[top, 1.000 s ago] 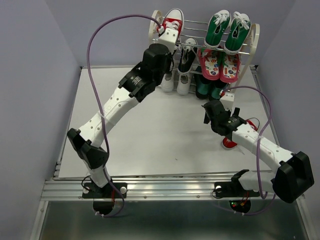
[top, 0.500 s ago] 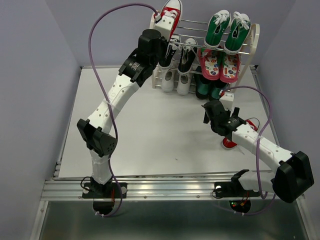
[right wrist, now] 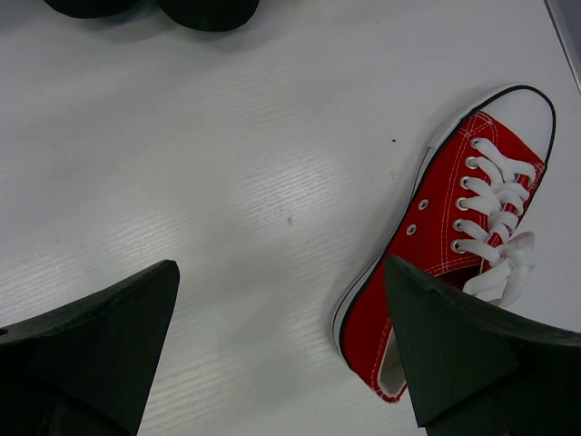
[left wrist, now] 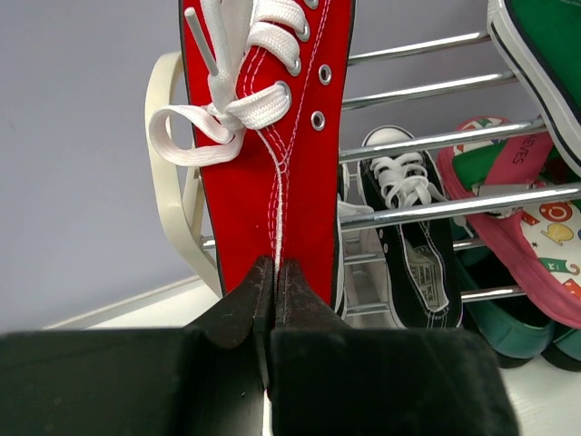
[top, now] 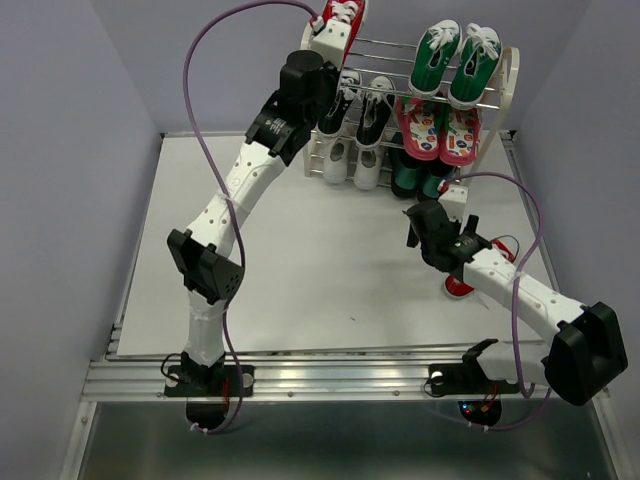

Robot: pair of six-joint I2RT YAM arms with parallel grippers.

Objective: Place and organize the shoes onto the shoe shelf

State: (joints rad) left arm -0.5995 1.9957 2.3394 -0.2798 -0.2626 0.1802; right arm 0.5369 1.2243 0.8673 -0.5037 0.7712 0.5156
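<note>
A red sneaker was clamped by the left gripper at the shoe shelf, top centre; the right gripper was spread wide, empty.

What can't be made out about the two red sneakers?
- The held red sneaker: toe cut off by the top edge in left wrist and top views; contact with the shoe shelf rods unclear.
- The left gripper: hidden under its wrist housing in the top view.
- The red sneaker on the table: mostly behind the right arm in the top view; part of the opening under a right gripper finger in its wrist view.
</note>
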